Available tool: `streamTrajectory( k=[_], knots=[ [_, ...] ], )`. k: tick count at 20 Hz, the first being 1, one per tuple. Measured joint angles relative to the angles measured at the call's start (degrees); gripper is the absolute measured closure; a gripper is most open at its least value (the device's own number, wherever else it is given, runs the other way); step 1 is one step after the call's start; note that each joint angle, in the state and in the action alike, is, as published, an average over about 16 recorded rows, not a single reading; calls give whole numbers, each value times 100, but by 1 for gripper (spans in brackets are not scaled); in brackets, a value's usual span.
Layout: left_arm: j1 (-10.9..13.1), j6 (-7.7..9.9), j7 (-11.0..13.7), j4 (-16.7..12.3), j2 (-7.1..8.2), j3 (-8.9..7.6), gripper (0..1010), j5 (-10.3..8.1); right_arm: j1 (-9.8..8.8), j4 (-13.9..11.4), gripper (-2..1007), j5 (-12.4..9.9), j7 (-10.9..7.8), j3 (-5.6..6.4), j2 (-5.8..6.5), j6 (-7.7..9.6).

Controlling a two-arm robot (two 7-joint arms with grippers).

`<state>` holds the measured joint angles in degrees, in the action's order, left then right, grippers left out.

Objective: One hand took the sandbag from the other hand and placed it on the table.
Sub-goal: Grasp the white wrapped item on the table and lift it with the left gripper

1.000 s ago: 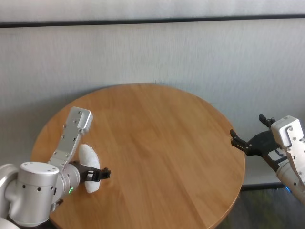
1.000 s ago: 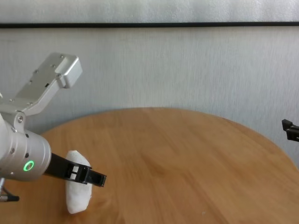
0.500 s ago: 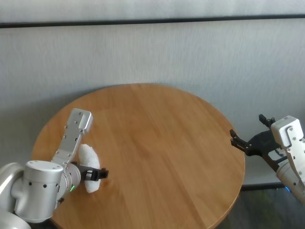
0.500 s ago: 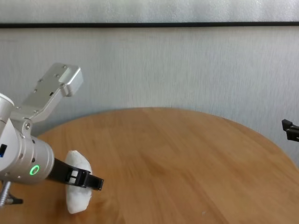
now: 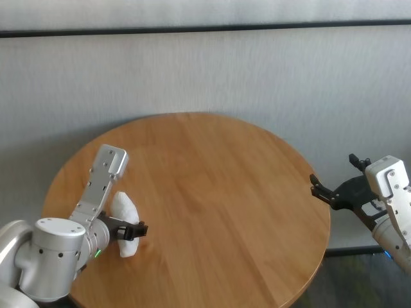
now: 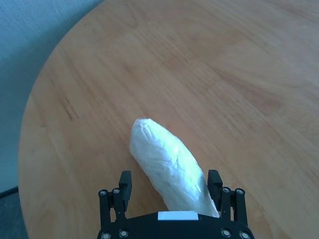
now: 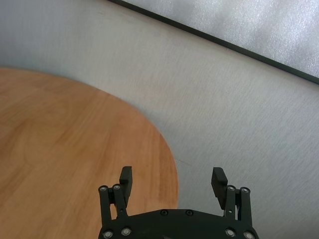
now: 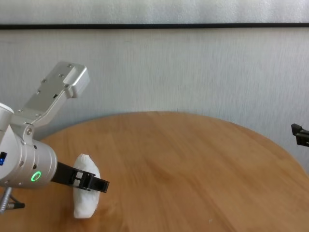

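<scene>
The white sandbag (image 5: 124, 213) lies on the round wooden table (image 5: 225, 173) near its left edge. My left gripper (image 5: 135, 226), on the wrist with the green light, straddles the bag. In the left wrist view the sandbag (image 6: 167, 162) lies between the spread fingers of the left gripper (image 6: 169, 178), close against one finger. In the chest view the sandbag (image 8: 86, 200) rests on the tabletop behind the left gripper (image 8: 96, 186). My right gripper (image 5: 332, 172) hangs open and empty off the table's right edge; it also shows in the right wrist view (image 7: 172, 175).
A grey wall with a dark strip (image 5: 205, 27) stands behind the table. The right wrist view shows the table's right edge (image 7: 169, 159) just under that gripper. Bare tabletop stretches from the bag to the right side.
The left gripper and the sandbag have shifted slightly to the right, toward the table's middle. The right arm has not moved.
</scene>
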<state>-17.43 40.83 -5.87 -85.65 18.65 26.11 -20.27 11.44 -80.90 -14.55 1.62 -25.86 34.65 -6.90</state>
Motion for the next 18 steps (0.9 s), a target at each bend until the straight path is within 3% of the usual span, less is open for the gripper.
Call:
streamTrajectory(
  k=[18],
  knots=[
    [-112,-91,309,117,59,104,14,123,0,0,4,0,0,0,0,0]
  ],
)
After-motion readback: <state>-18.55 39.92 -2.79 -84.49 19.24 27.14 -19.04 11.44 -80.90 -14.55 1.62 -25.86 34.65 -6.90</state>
